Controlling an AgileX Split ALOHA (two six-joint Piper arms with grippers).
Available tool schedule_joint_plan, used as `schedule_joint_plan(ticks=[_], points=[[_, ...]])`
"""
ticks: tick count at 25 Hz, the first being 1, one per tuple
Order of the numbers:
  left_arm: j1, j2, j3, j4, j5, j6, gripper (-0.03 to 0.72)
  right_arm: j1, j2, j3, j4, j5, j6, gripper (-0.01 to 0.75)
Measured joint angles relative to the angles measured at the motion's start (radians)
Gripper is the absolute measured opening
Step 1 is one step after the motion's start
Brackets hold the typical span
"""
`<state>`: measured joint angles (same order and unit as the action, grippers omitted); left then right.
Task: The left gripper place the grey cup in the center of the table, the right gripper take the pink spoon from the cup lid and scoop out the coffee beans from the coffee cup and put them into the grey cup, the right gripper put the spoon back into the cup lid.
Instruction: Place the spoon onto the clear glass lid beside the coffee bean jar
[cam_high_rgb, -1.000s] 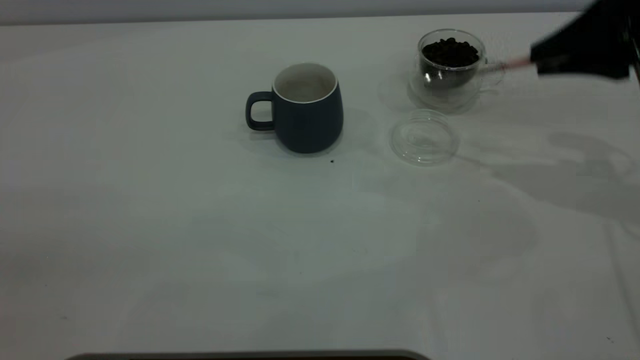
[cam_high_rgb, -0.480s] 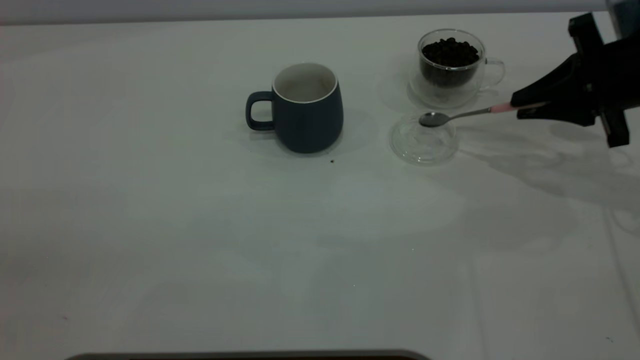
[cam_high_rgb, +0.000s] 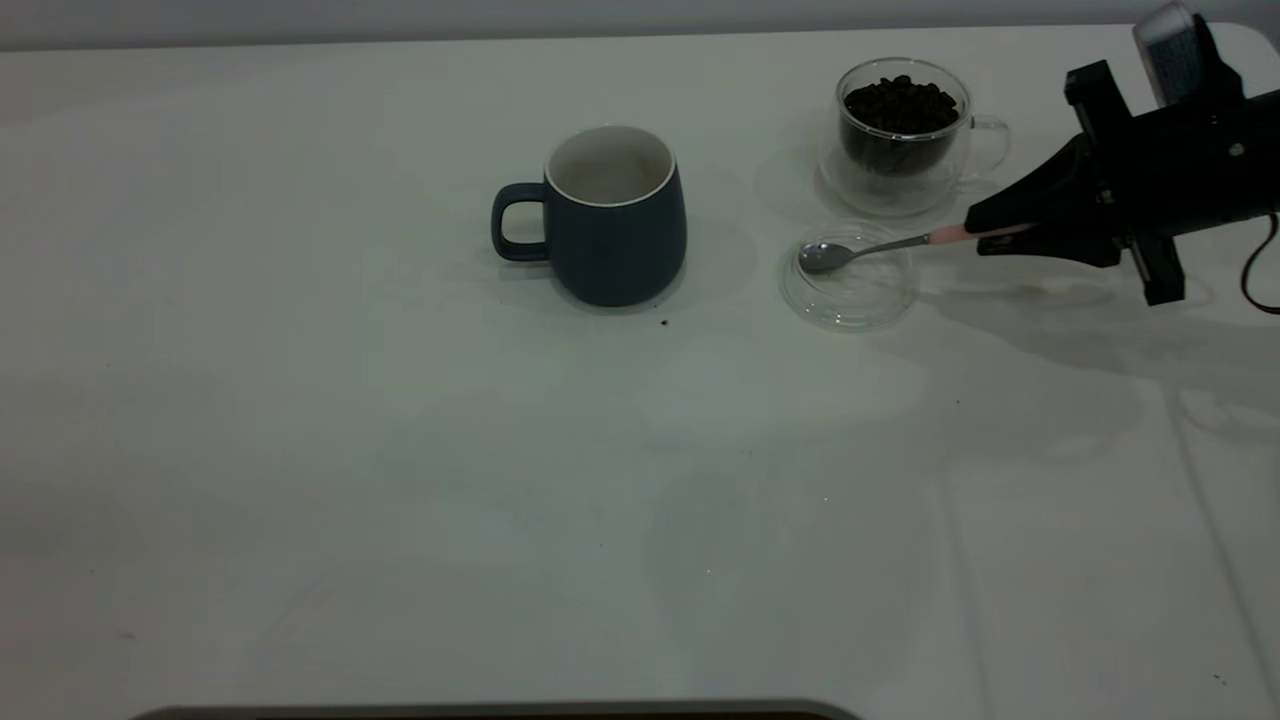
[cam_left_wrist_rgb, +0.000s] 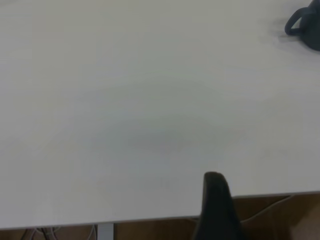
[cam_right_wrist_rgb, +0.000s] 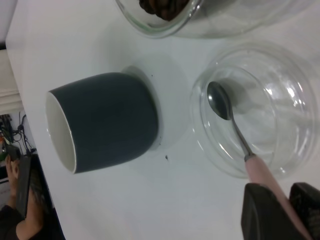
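We see the counter (cam_high_rgb: 400, 480) as a wide white surface whose whole near half and left side lie bare, apart from a few tiny dark specks, so the widest open room is there, while the task's things sit in a loose group toward the far right. The grey cup (cam_high_rgb: 612, 215) stands upright near the middle of the far half, its loop handle pointing to the exterior view's left and its white inside showing. Well to its right, near the far edge, stands the coffee cup (cam_high_rgb: 905, 130), upright, with the coffee beans (cam_high_rgb: 900, 105) heaped inside and its small handle turned right. Just in front of it lies the cup lid (cam_high_rgb: 850, 290), flat on the counter, between the coffee cup and the open near side. The right tool (cam_high_rgb: 985, 232) reaches in low from the right edge, pinching the pink spoon (cam_high_rgb: 870, 248) by the end of its pink handle; its fingers are pressed together on it. The spoon's long axis runs nearly level from right to left, sloping slightly down toward the bowl, which points at the grey cup and sits within the lid's rim, over its left part. In the left wrist view only a dark fingertip of the left tool (cam_left_wrist_rgb: 216, 207) shows at the counter's near edge, far from everything, and we cannot tell how it is set.
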<state>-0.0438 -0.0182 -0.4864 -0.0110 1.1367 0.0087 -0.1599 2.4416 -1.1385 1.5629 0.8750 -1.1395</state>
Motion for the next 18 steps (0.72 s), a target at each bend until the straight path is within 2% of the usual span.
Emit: schedule_joint_plan(ticks=[6,9,11,16,18], points=[[0.000,0.000,0.000,0.000,0.000,0.000,0.567,0.017,0.007,-0.003,0.018,-0.002,-0.007,0.107],[0.000,0.000,0.000,0.000,0.000,0.000,0.567,0.025,0.007,-0.003,0.020,-0.003,-0.012,0.141],[0.000,0.000,0.000,0.000,0.000,0.000,0.567,0.029,0.007,-0.003,0.023,-0.003,-0.021,0.208],[0.000,0.000,0.000,0.000,0.000,0.000,0.567,0.041,0.007,-0.003,0.021,-0.017,-0.038,0.468],[0.000,0.000,0.000,0.000,0.000,0.000,0.567,0.044,0.007,-0.003,0.012,-0.024,-0.039,0.548]])
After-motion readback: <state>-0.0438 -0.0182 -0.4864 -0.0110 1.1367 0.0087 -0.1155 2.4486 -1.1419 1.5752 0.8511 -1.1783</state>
